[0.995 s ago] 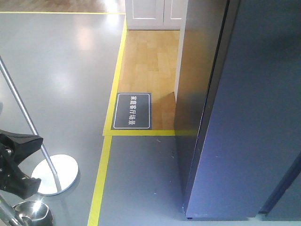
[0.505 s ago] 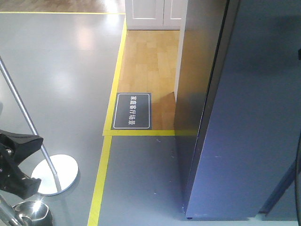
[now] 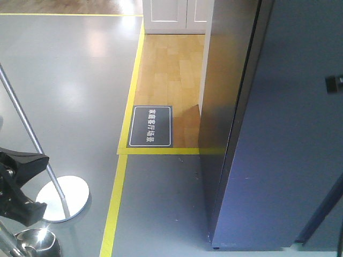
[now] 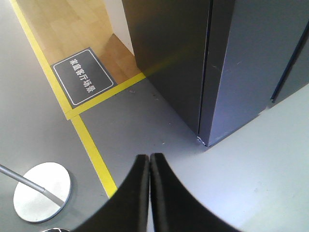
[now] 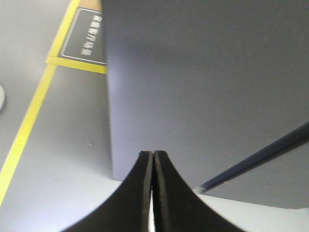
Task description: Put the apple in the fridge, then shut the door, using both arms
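Since half-second ago, we note black arm part lower at right edge, before door. Door flush against fridge; apple unseen by us. Left gripper fingers pressed together, empty, above grey floor. Right gripper likewise pinched closed, facing door face.

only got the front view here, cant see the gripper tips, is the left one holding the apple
Observer: No. In the left wrist view the left gripper is shut, fingers touching, with nothing between them.
Operator: and the right one
Observer: The right gripper is also shut and empty, pointing at the dark outer face of the door.
Operator: any gap at the door's bottom corner
Observer: None that I can see. The left wrist view shows the door lying flush against the fridge down to the floor.
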`<state>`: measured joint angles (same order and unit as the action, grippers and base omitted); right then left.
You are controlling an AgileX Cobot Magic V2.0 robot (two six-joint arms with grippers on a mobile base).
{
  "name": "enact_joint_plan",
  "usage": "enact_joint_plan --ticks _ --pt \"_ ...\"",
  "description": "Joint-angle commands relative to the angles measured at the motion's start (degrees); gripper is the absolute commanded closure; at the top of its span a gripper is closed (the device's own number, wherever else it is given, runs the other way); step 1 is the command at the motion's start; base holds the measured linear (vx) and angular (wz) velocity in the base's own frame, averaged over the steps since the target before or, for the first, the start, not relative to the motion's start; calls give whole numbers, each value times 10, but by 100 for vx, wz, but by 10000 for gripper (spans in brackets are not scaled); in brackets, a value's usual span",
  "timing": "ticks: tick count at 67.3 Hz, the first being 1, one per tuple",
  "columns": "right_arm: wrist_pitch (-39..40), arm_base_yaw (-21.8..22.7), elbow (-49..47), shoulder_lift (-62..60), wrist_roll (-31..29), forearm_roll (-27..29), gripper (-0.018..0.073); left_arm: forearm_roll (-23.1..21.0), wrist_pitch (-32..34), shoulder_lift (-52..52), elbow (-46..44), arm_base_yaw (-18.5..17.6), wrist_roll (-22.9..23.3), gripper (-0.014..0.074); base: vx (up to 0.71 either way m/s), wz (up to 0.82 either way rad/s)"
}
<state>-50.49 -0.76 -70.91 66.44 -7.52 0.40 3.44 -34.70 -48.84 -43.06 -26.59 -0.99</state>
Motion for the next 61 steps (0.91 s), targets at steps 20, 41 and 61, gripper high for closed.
enact_joint_plan --ticks 20,41,61 --pt "-46 -9 163 -259 1 4 563 -1 41 5 -13 0 3 603 0 0" --pt "-111 -9 224 -378 3 13 563 -1 41 5 -13 0 3 603 0 0" --pt "-121 -9 230 -404 2 45 563 -1 41 5 -13 0 3 603 0 0"
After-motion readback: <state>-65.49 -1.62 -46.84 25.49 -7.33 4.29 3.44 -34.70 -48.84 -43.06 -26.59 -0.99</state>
